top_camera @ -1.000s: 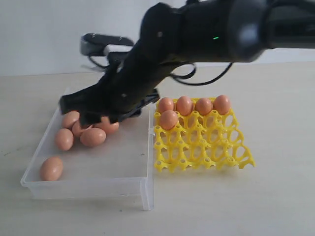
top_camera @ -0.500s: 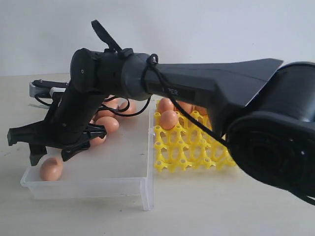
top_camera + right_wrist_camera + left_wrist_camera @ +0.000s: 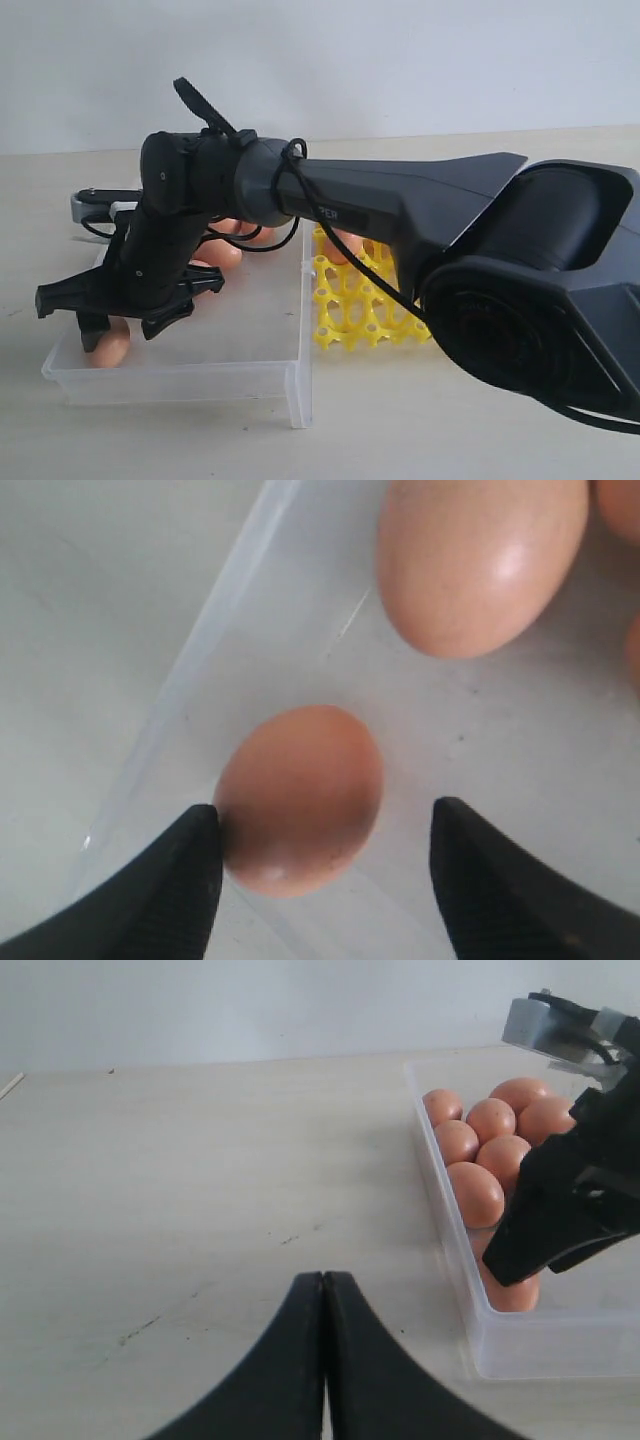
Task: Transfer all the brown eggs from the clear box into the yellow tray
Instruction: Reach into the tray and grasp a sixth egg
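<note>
Right arm's fingers (image 3: 160, 890) are spread wide and straddle the lone egg (image 3: 300, 800) in the clear box's (image 3: 180, 382) near corner, egg off-centre against the wall-side finger, long axis across the closing line; left fingers (image 3: 295, 1380) together, farther off.

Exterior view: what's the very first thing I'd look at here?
The huge black right arm fills the exterior view, reaching across from the right and hiding most of the yellow tray. Its open tool hangs around one brown egg in the near left corner of the clear box.
</note>
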You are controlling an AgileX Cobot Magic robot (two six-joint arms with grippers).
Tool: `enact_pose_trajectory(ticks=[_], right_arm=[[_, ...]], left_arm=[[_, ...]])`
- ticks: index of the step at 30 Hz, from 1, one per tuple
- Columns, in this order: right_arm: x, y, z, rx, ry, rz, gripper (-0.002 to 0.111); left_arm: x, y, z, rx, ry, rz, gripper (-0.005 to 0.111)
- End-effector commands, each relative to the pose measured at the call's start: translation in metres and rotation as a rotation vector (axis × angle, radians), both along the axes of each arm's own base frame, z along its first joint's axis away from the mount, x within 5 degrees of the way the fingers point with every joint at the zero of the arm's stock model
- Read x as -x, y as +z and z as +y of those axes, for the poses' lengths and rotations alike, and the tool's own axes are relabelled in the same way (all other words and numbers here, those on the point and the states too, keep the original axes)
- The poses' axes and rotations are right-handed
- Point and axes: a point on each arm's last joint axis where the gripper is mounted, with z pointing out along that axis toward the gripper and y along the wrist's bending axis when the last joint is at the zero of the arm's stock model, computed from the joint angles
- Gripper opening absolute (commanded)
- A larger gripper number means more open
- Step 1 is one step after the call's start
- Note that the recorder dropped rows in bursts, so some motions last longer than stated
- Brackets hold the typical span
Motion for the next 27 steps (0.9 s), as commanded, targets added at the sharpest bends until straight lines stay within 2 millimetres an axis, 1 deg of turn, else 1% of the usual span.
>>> enact_pose_trajectory(ticks=[1,4,10,19,21,23,25,26,27], right_arm=[[-0.0029,0.0020,0.0021,-0.018,-0.007,-0.031,0.059],[-0.0035,0.0015,0.0026,-0.025,-0.012,-0.035,0.059],[-0.0066,-0.0053,0.0048,-0.040,-0.017,-0.061,0.059],[-0.0078,-0.0056,0.0056,-0.046,0.034,-0.105,0.058],[-0.0078,-0.0056,0.0056,-0.045,0.054,-0.117,0.050],[-0.0078,-0.0056,0.0056,-0.044,0.075,-0.129,0.030],[-0.0072,-0.0035,0.0052,-0.042,0.099,-0.138,0.005],[-0.0070,-0.0027,0.0051,-0.042,0.105,-0.140,0.000],[-0.0072,-0.0002,0.0049,-0.042,0.117,-0.153,0.000]], left_arm=[[0.0000,0.0022,-0.0004,0.004,-0.005,-0.015,0.000],[0.0000,0.0022,-0.0004,0.004,-0.005,-0.015,0.000],[0.0000,0.0022,-0.0004,0.004,-0.005,-0.015,0.000],[0.0000,0.0022,-0.0004,0.004,-0.005,-0.015,0.000],[0.0000,0.0022,-0.0004,0.004,-0.005,-0.015,0.000],[0.0000,0.0022,-0.0004,0.004,-0.005,-0.015,0.000],[0.0000,0.0022,-0.0004,0.004,-0.005,-0.015,0.000],[0.0000,0.0022,-0.0004,0.004,-0.005,-0.015,0.000],[0.0000,0.0022,-0.0004,0.004,-0.005,-0.015,0.000]])
